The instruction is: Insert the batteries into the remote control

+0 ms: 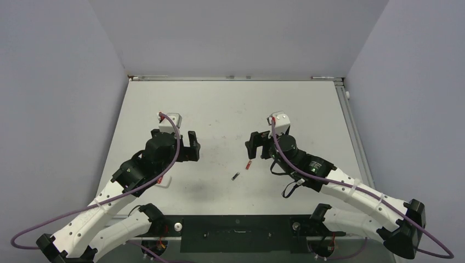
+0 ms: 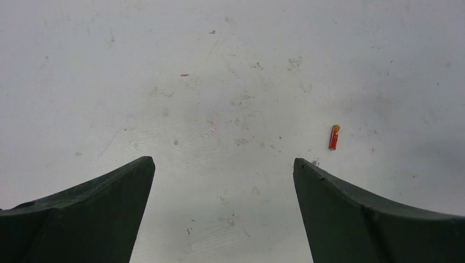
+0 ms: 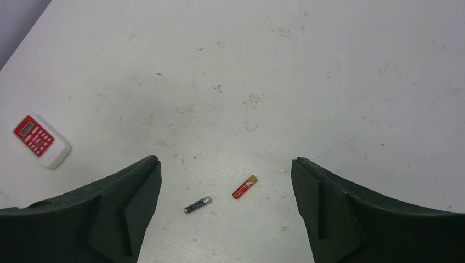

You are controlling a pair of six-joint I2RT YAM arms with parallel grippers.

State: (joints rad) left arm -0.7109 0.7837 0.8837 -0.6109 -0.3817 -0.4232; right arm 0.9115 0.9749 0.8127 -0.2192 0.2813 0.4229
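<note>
Both pairs of jaws stand wide apart and hold nothing. The left gripper [image 2: 224, 161] and the right gripper [image 3: 225, 160] hover over the middle of the worktop [image 1: 230, 104], facing each other. Between them, a little toward the near edge, lie the reddish battery [image 3: 244, 187] and the dark battery [image 3: 197, 205], near each other but not touching. The remote control [image 3: 41, 141] lies toward the left edge, red face up.

The step in hand looks like the first pick-up. With the buttons facing up, the battery recess is probably underneath, so the handset likely needs turning over first. For a battery, the fingers should come down low, straddle the thin body across its width and close centred, or it may roll away.

Only the right wrist view shows both batteries and the remote's face. The left wrist view catches just the reddish battery. From above, the left arm [image 1: 131, 172] covers most of the remote.
</note>
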